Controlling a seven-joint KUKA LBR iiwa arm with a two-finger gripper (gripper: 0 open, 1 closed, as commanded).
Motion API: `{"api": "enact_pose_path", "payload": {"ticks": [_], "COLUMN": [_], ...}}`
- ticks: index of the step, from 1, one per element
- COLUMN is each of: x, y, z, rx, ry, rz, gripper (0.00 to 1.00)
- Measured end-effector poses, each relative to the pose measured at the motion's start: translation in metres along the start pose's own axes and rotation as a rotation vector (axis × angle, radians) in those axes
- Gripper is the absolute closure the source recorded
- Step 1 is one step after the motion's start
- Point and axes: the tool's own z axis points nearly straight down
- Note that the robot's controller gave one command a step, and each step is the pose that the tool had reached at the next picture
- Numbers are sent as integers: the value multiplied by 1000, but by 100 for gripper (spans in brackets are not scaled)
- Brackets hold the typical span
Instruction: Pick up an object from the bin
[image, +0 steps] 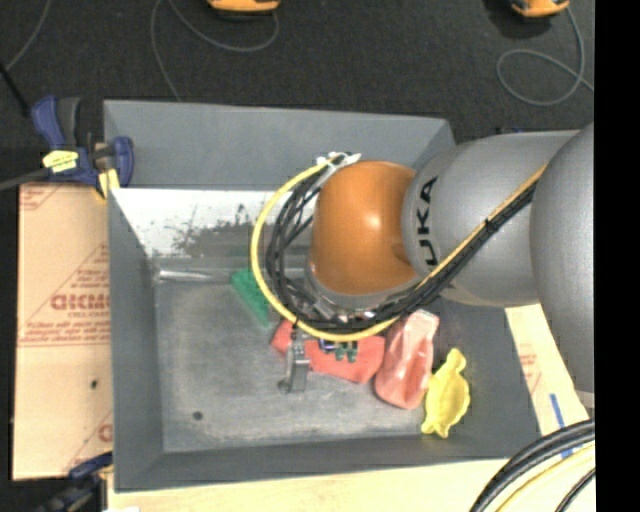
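At the left we see the bare floor of the grey metal bin (200, 400), with nothing lying on it. Further in, near the foot of the back wall, lies a flat green piece (249, 291), tilted, its right end hidden behind the robot's looped yellow and black cables (262, 245).

Just right of that, near the middle of the floor, one dark grey metal prong of the fingers (296, 367) comes down from under the wrist and stands at the left edge of a flat red lump (345, 366). It touches that edge or comes very close to it. The red lump runs off to the right under the wrist, so the rest of the fingers is hidden and we cannot tell whether they are apart or together.

Above them sits the rounded orange cover (360, 230). Touching the red lump's right side is a pale pink crumpled thing (408, 362), and just beside that, furthest right, a lumpy yellow figure (447, 393).
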Motion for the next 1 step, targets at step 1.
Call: {"api": "enact_pose_path", "payload": {"ticks": [1], "x": [0], "y": [0], "z": [0], "rx": [0], "ry": [0], "rz": [0], "gripper": [0]}}
